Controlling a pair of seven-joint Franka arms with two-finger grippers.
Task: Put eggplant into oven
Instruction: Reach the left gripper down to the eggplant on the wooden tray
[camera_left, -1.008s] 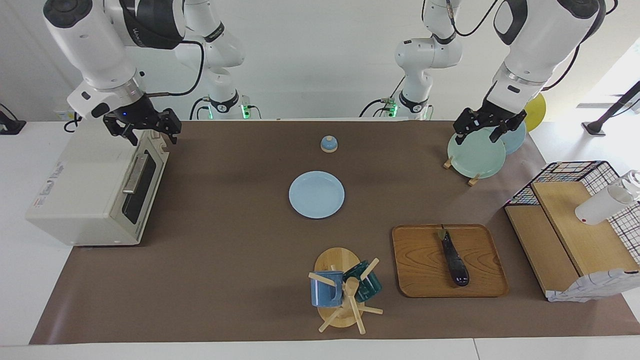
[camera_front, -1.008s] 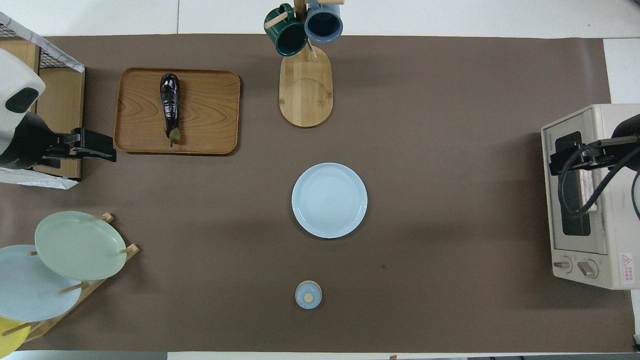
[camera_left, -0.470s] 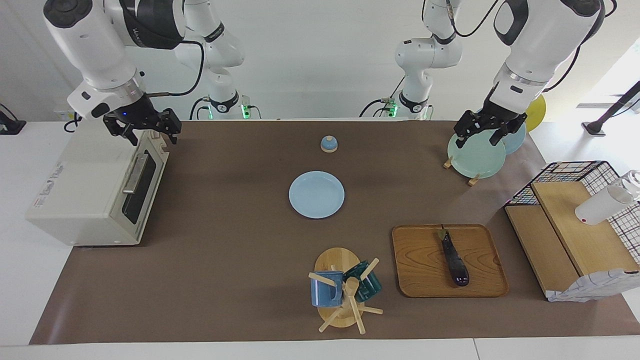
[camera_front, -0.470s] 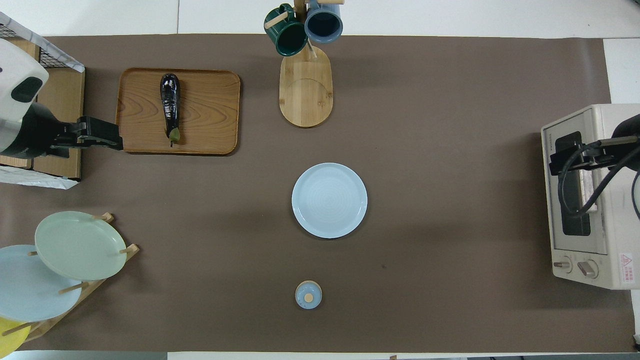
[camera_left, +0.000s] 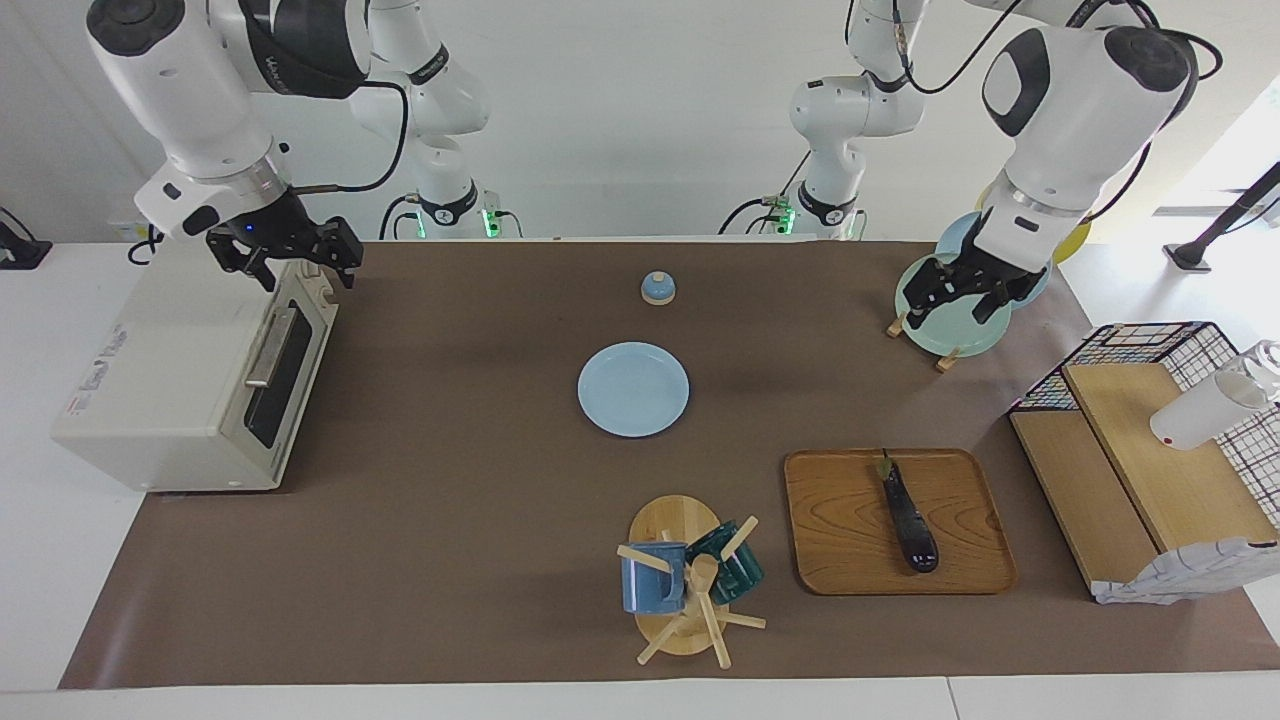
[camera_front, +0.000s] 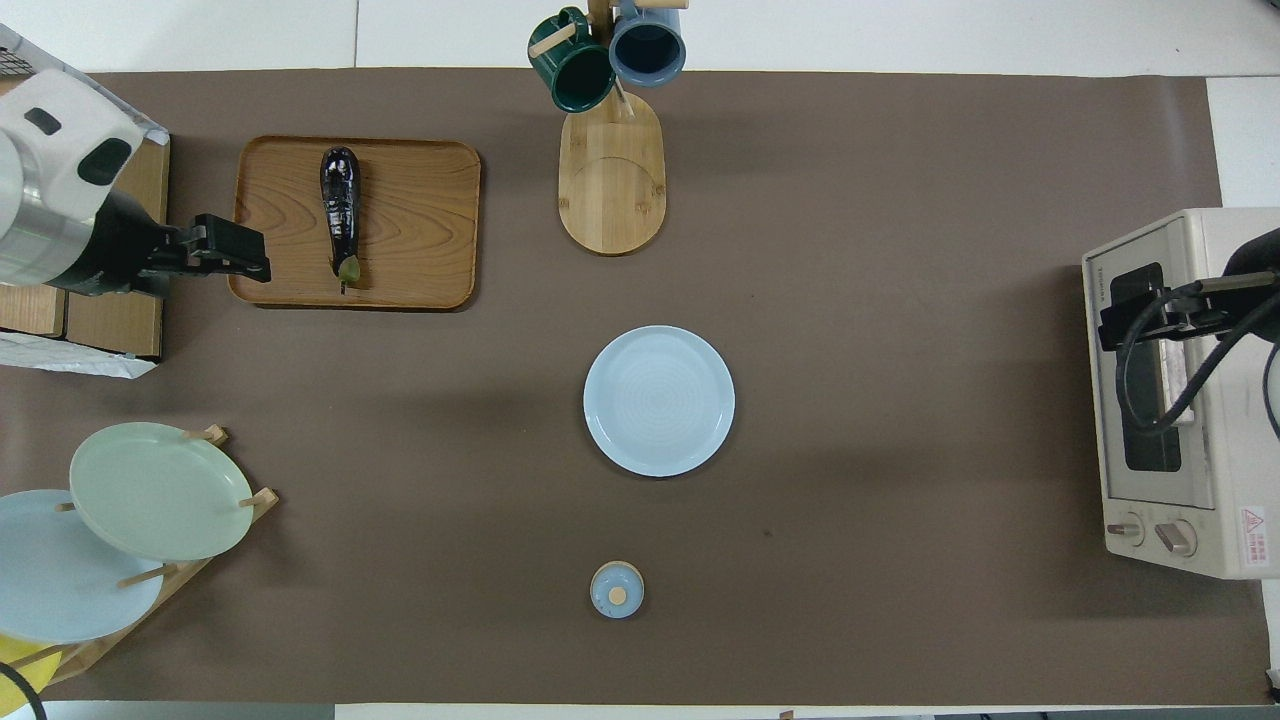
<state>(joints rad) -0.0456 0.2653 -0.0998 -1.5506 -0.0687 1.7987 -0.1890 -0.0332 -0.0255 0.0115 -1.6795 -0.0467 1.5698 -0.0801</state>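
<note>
We list the slim, glossy dark purple eggplant (camera_left: 909, 524) (camera_front: 340, 209) with its green stem end: it lies lengthwise on the rectangular wooden tray (camera_left: 840, 540) (camera_front: 420, 220), stem toward the robots, at the left arm's end of the brown-covered surface (camera_left: 450, 500) (camera_front: 900, 400).

We list the boxy cream-white toaster oven (camera_left: 170, 380) (camera_front: 1230, 420) at the right arm's end of the surface, well apart from the eggplant; its dark glass door with silver bar handle is up and shut.

We list the left hand (camera_left: 962, 293) (camera_front: 235, 252): raised, its fingers spread apart and empty. In the overhead view it sits over the tray's edge nearest the wire basket; in the facing view it shows in front of the pale green plate (camera_left: 950, 325) (camera_front: 160, 490).

We list the right hand (camera_left: 295, 255) (camera_front: 1135, 320): fingers likewise apart, gripping nothing, hanging over the top front edge of the oven, that arm waiting.

Other entries:
- a round pale blue plate (camera_left: 633, 389) (camera_front: 659, 400), mid-surface;
- a small blue domed lid with a wooden knob (camera_left: 657, 288) (camera_front: 617, 590), nearer to the robots than that plate;
- a wooden mug tree on an oval base (camera_left: 675, 590) (camera_front: 612, 170), carrying a blue mug (camera_left: 652, 578) (camera_front: 647, 42) and a dark green mug (camera_left: 735, 565) (camera_front: 571, 66), farther from the robots than the plate and beside the tray;
- a wooden plate rack (camera_left: 945, 358) (camera_front: 190, 570) holding the green plate and another pale blue plate (camera_front: 60, 580);
- a black wire basket with wooden boards (camera_left: 1150, 440), a white bottle (camera_left: 1205, 408) lying in it.
</note>
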